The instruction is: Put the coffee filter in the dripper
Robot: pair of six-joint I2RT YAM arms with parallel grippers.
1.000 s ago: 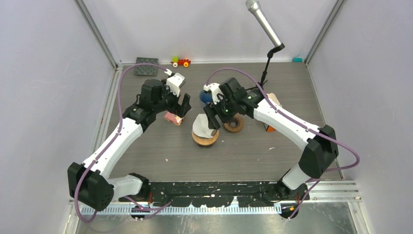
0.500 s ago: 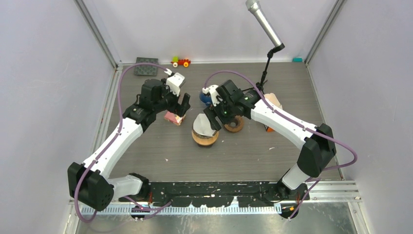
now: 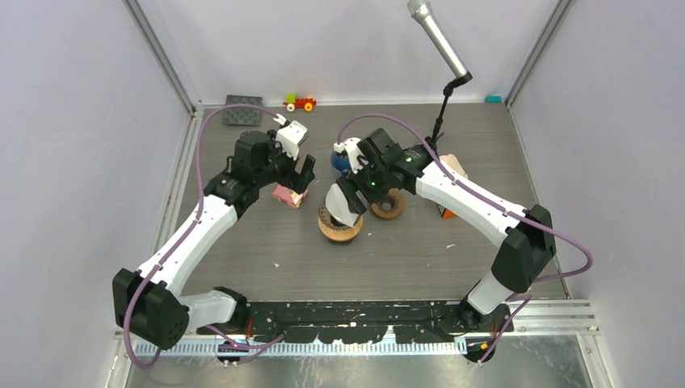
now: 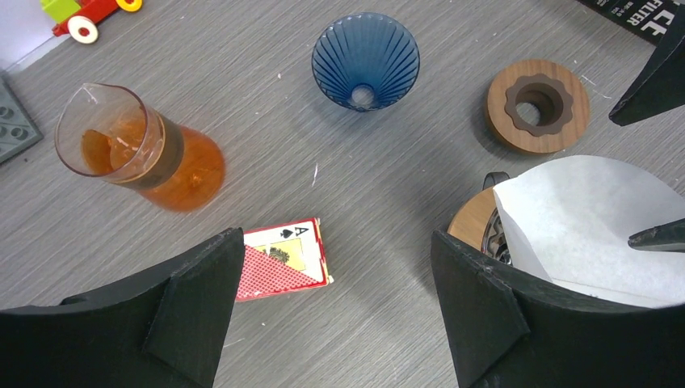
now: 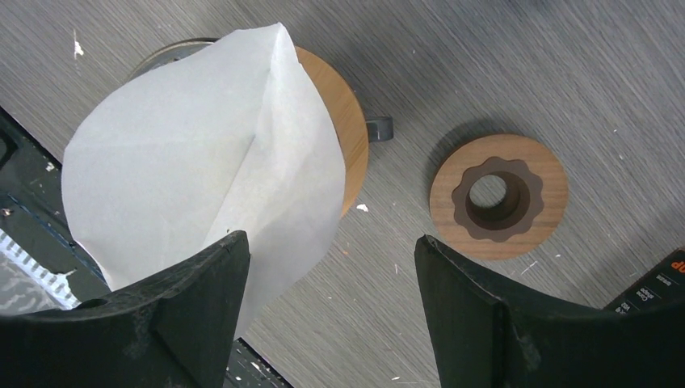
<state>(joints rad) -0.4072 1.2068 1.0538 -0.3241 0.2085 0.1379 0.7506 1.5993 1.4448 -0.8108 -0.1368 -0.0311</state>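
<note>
The white paper coffee filter [image 5: 202,162] lies opened and tilted on a wood-rimmed metal dripper [image 5: 343,137], its lower edge hanging past the rim. In the top view the filter [image 3: 338,204] covers the right part of this dripper [image 3: 339,233]. My right gripper [image 5: 331,307] is open just above it, its left finger over the filter's edge and nothing between the jaws. A blue ribbed cone dripper [image 4: 365,61] stands empty further back. My left gripper [image 4: 335,315] is open and empty, above the table between a playing card deck [image 4: 283,259] and the filter [image 4: 590,226].
A wooden ring [image 5: 498,196] lies right of the dripper. An orange glass carafe [image 4: 137,149] stands upright at the left. A microphone on a stand [image 3: 440,40], a toy car [image 3: 300,102], a dark mat [image 3: 242,111] and an orange-black box [image 3: 447,212] sit around.
My right gripper has shifted slightly left and back over the filter. The filter has tilted, so the dripper's left inside now shows. The left arm has not moved.
</note>
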